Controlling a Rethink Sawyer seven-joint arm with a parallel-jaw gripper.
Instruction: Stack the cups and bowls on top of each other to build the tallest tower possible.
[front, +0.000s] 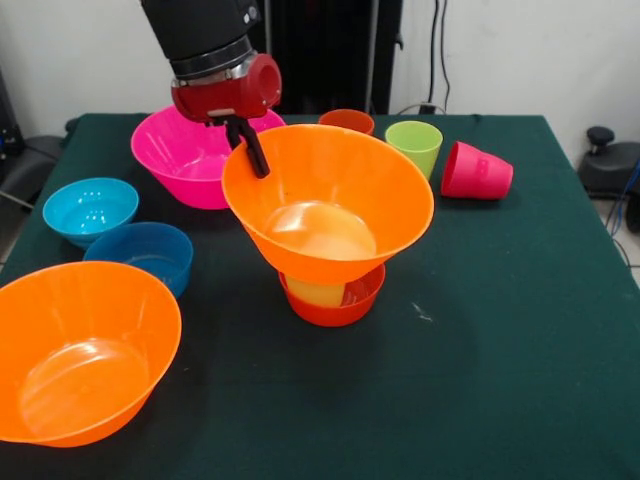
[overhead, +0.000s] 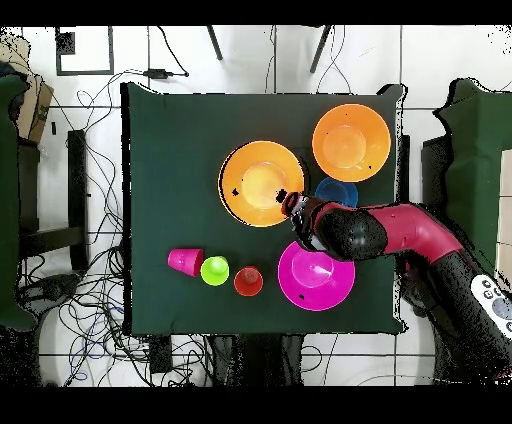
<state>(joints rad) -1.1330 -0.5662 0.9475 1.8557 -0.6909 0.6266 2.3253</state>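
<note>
Nearest the front camera, at the lower left, a large orange bowl (front: 85, 350) sits upright on the green table (front: 500, 350); the overhead view shows it at the table's upper right (overhead: 351, 142). Behind it in the front view stand the darker blue bowl (front: 142, 254) and the light blue bowl (front: 90, 210), just beside each other. From above only the darker blue one (overhead: 337, 191) shows; the arm hides the other.

Further right, the magenta pink bowl (front: 190, 155) stands at the table's far side, partly behind the gripper (front: 247, 145). Its dark fingers (front: 256, 155) are clenched on the rim of the second large orange bowl (front: 328, 205), which is tilted and held above a small red-orange bowl (front: 333, 298) with a pale yellow cup (front: 318, 292) inside. The overhead view shows only the orange bowl (overhead: 261, 183), which hides both the small bowl and the cup; the gripper (overhead: 296, 207) meets its rim.

To the right at the far edge stand the orange cup (front: 347, 121) and the lime green cup (front: 414, 146), both upright, and the red-pink cup (front: 476, 172) lying on its side. From above these form a row: red-pink (overhead: 184, 262), lime green (overhead: 215, 270), orange (overhead: 248, 281).
</note>
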